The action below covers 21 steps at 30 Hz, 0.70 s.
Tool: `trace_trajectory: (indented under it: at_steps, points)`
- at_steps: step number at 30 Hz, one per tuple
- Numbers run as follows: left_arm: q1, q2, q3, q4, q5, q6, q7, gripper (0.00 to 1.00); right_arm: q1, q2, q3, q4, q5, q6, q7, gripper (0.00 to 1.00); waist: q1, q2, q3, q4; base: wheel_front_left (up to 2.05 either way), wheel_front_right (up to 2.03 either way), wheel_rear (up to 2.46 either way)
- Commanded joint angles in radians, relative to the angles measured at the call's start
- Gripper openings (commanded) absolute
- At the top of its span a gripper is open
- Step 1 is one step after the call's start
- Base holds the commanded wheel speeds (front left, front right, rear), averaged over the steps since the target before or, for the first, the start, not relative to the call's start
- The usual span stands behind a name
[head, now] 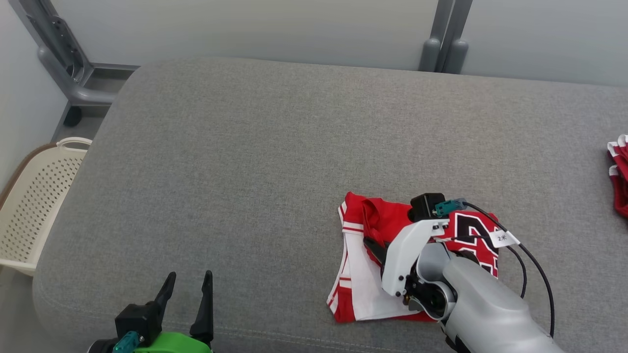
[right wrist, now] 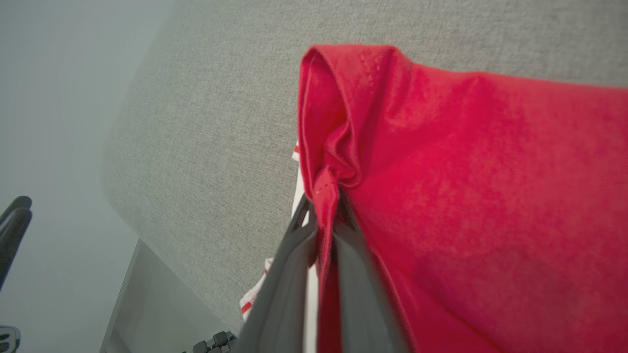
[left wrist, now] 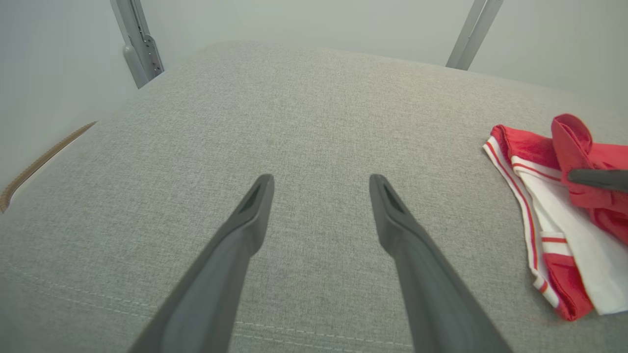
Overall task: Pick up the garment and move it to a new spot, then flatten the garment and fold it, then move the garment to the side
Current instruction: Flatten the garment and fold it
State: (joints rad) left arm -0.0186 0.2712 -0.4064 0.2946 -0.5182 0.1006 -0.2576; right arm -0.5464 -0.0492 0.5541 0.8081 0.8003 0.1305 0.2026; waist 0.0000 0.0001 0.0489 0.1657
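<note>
Red cloth is pinched between the two dark fingers of my right gripper (right wrist: 325,215), which are closed tight on a fold of the garment (head: 360,279). From my right wrist the fold rises as a small ridge just above the fingertips, with the rest of the red fabric spreading away to one side. Seen from my head, that gripper sits low over the garment, which lies on the grey cushion (head: 255,162), toward my right and close to the front edge. It is a red-and-white jersey with a black number. It looks folded into a compact, roughly square packet, with a white panel and red stripes on its left and red on top. My left gripper (left wrist: 321,184) hangs over bare cushion well to the left of the garment, jaws spread wide and holding nothing.

I judge the task to be late. Picking up and flattening appear done and folding well along, since the garment lies as a tidy bundle rather than spread out. What remains is finishing the fold, then carrying the garment to the side. Similar red-and-white cloth (head: 619,171) at the cushion's far right edge may mark where it belongs, though I cannot be sure. A pale perforated basket (head: 34,206) stands on the floor off the cushion's left.
</note>
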Motion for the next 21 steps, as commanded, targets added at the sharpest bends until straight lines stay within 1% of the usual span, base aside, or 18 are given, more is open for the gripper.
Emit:
trace_trajectory:
  at_steps: [1,5,6,7,11,14,17,19,21]
  points:
    - [-0.017,-0.002,0.003,0.002,0.004,-0.003,-0.006,1.00,-0.019,-0.003,0.018,0.017,0.020,0.000,-0.014,0.00,0.0000,-0.0001,0.004,0.002,0.00,0.00,0.00]
    - [-0.025,-0.005,0.005,0.008,0.006,-0.006,-0.007,1.00,-0.045,-0.002,0.063,0.045,0.062,0.000,-0.042,0.00,0.0000,-0.0001,0.006,0.001,0.00,0.00,0.00]
    - [-0.026,-0.006,0.004,0.010,0.007,-0.007,-0.008,1.00,-0.050,-0.002,0.077,0.044,0.077,0.000,-0.047,0.47,0.0000,-0.0001,0.006,0.001,0.00,0.00,0.00]
    - [-0.026,-0.007,0.004,0.013,0.008,-0.009,-0.008,1.00,-0.050,-0.001,0.091,0.036,0.106,0.000,-0.039,1.00,0.0000,-0.0001,0.005,0.002,0.00,0.00,0.00]
    - [-0.025,-0.009,0.006,0.018,0.009,-0.009,-0.009,1.00,-0.077,-0.003,0.141,0.008,0.196,0.000,-0.058,1.00,0.0000,-0.0001,-0.003,-0.002,0.00,0.00,0.00]
    - [-0.017,-0.007,0.010,0.017,0.008,-0.004,-0.009,1.00,-0.104,-0.003,0.136,0.020,0.212,0.000,-0.102,1.00,0.0000,-0.0001,-0.010,-0.007,0.00,0.00,0.00]
    - [-0.008,-0.003,0.017,0.010,0.007,0.002,-0.007,1.00,-0.130,-0.003,0.114,0.024,0.205,0.000,-0.153,1.00,0.0000,-0.0001,-0.017,-0.015,0.00,0.00,0.00]
    - [0.002,-0.002,0.021,0.004,0.007,0.007,-0.007,1.00,-0.142,-0.005,0.085,0.046,0.170,0.000,-0.187,1.00,0.0000,-0.0001,-0.021,-0.022,0.00,0.00,0.00]
    - [0.009,-0.002,0.022,-0.003,0.007,0.012,-0.007,1.00,-0.148,-0.028,0.052,0.066,0.127,0.000,-0.221,1.00,0.0000,-0.0001,-0.027,-0.030,0.00,0.00,0.00]
